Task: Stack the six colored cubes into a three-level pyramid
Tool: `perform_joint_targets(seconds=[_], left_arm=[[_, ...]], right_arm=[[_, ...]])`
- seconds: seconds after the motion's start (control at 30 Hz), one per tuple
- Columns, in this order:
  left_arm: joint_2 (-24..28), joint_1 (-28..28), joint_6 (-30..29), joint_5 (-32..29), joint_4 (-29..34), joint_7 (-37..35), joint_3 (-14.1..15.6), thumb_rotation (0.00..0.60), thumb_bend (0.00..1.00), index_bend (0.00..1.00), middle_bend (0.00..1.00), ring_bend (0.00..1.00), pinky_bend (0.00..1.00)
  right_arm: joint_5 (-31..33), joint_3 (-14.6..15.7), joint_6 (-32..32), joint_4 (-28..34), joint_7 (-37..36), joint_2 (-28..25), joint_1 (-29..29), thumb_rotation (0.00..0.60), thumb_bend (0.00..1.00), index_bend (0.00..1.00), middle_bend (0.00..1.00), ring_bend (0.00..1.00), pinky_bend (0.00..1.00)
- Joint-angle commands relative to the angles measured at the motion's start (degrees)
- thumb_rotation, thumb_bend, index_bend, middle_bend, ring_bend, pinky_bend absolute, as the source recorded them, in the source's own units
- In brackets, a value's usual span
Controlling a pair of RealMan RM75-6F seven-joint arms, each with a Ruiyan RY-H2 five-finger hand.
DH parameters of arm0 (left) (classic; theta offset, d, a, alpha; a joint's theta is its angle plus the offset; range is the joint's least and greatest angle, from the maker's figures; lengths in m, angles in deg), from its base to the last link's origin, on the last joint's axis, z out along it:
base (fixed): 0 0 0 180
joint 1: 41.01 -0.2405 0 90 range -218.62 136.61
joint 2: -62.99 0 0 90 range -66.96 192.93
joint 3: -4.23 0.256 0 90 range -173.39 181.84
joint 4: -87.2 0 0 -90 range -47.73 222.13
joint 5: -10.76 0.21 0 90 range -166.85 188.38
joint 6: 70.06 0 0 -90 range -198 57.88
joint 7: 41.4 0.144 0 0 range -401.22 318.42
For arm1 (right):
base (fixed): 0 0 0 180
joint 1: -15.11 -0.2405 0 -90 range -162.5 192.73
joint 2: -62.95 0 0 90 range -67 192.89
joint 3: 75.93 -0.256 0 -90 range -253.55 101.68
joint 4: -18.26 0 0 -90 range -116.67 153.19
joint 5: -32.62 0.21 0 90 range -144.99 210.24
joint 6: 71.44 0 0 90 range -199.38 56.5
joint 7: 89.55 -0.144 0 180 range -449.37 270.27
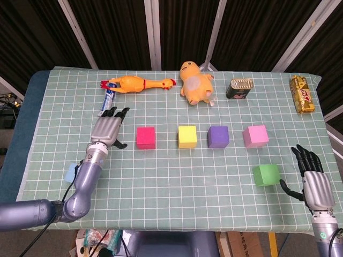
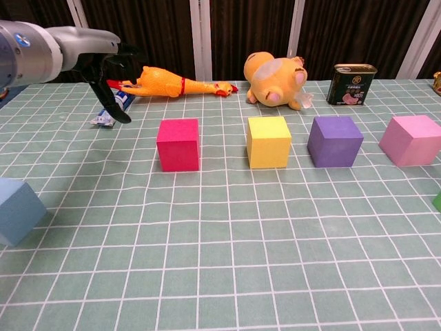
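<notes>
Pink, yellow, purple and light pink cubes sat in a row in the head view: pink cube point(image 1: 146, 137), yellow cube point(image 1: 187, 136), purple cube point(image 1: 218, 136), light pink cube point(image 1: 255, 135); the left hand point(image 1: 106, 130) hung spread and empty just left of the pink cube; the right hand point(image 1: 313, 179) lay spread, empty, near the green cube point(image 1: 266, 174); the blue cube point(image 1: 71, 173) peeked from behind the left arm. In the chest view the blue cube point(image 2: 17, 209) sat at the left edge, well apart from the row.

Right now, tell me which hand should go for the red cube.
Left. The left hand hovers open just beside the red cube, holding nothing. The right hand sits at the table's right edge by the green cube, well away.
</notes>
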Motion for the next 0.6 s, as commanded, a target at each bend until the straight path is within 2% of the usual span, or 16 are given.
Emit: perform_joint_targets(seconds=[0.03, 0.23, 0.6], left_arm=[[-2.1, 2.2, 0.2, -2.8, -2.5, 0.9, -0.2, 0.6, 0.13, 0.0, 0.2, 0.02, 0.09], [-5.3, 5.5, 0.9, -6.0, -7.6, 1.7, 0.3, 0.6, 0.13, 0.0, 0.21, 0.02, 0.09], [-8.2, 8.3, 2.4, -8.0, -12.3, 0.9, 1.2, 0.6, 0.13, 0.0, 0.24, 0.02, 0.09]], right_arm=[[0.0, 0.0, 0.0, 0.0, 0.0, 0.0, 0.0, 0.6, 0.33, 0.0, 0.0, 0.0, 0.0], [0.3, -0.1, 0.2, 0.1, -0.1, -0.1, 0.0, 0.6, 0.33, 0.0, 0.0, 0.0, 0.0], [0.4, 0.0, 0.7, 0.3, -0.1, -0.1, -0.2, 0.6, 0.33, 0.0, 0.0, 0.0, 0.0]])
